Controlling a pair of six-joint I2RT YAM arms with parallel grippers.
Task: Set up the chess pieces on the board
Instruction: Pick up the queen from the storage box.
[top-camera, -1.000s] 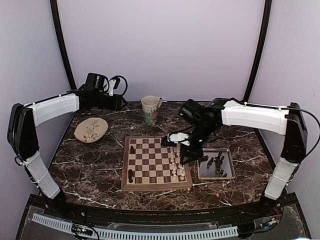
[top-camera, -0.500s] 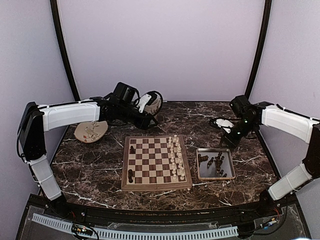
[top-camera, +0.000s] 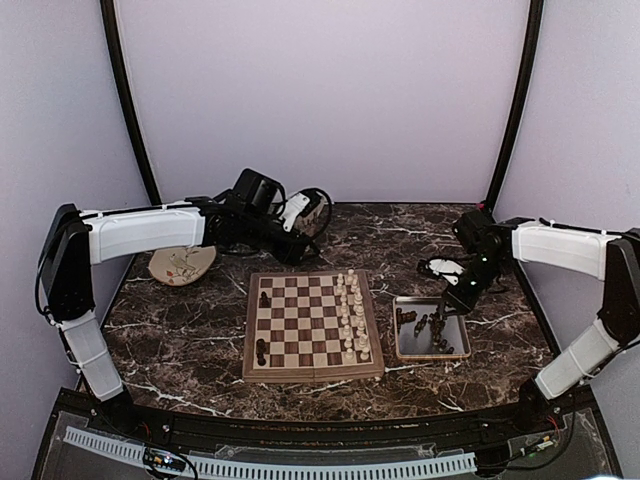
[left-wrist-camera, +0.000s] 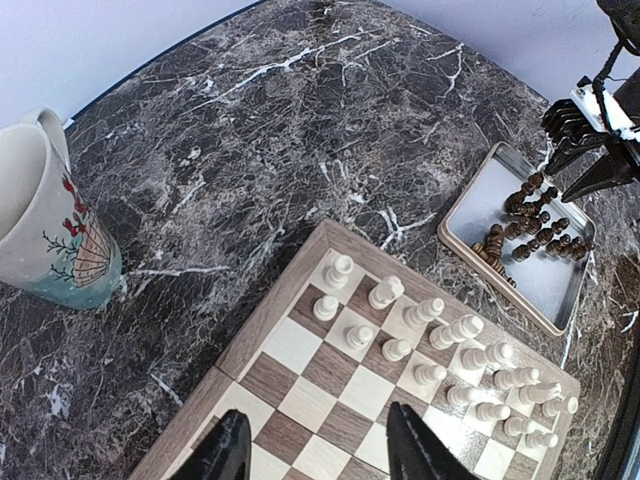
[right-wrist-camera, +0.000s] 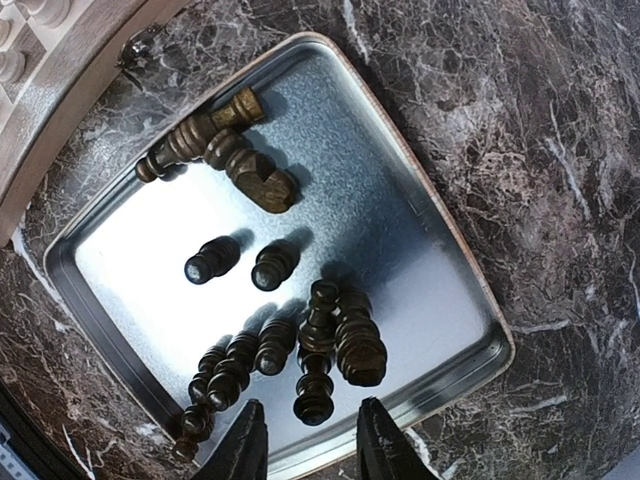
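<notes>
Hovering over the metal tray (right-wrist-camera: 400, 250), the right gripper (right-wrist-camera: 310, 450) was parted, empty; below, dark chess pieces (right-wrist-camera: 340, 330) stood mostly upright, a few lying on their sides. Left gripper (left-wrist-camera: 318, 455), parted and empty, hung above the board (left-wrist-camera: 300, 345).

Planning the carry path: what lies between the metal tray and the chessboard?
Just a narrow strip of bare marble table between tray and board, clearest in the right wrist view.

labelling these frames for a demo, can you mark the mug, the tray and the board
mug (left-wrist-camera: 55, 225): left wrist view, on its painted side
tray (right-wrist-camera: 400, 250): right wrist view, on its bare metal floor
board (top-camera: 305, 320): top view, on a bare middle square
</notes>
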